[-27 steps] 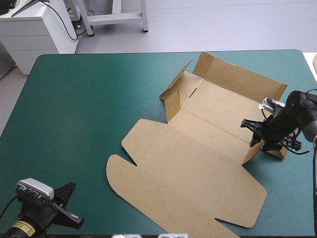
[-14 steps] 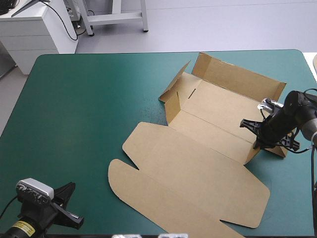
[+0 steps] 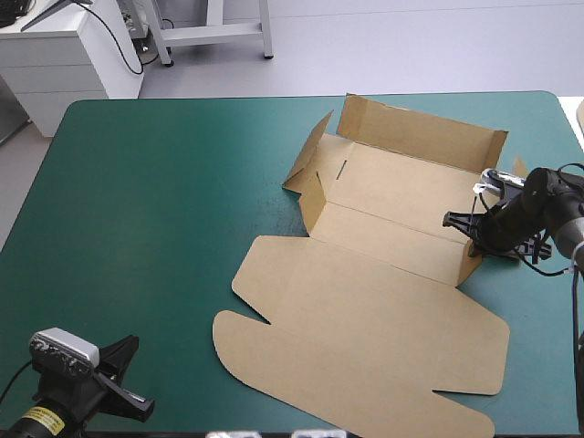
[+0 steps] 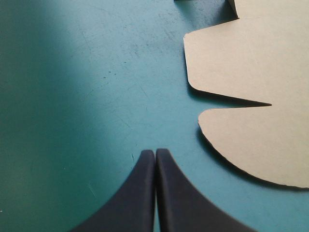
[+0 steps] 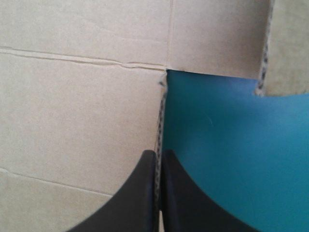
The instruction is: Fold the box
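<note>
Box (image 3: 383, 301) sits right of ctr on the bench (image 3: 137, 201): far wall & left flap up, lid flat toward near edge. Right claw (image 5: 158, 153) pinches box's right-end edge; left claw (image 4: 155, 152) clenched, empty, near-left corner. Early going, looks like: most walls untucked.

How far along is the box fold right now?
Done: the box has its far wall and left flap raised. In hand: the right hand is shut on its right-side edge. Left: walls untucked, lid flat; left hand idle, shut, off the box.
</note>
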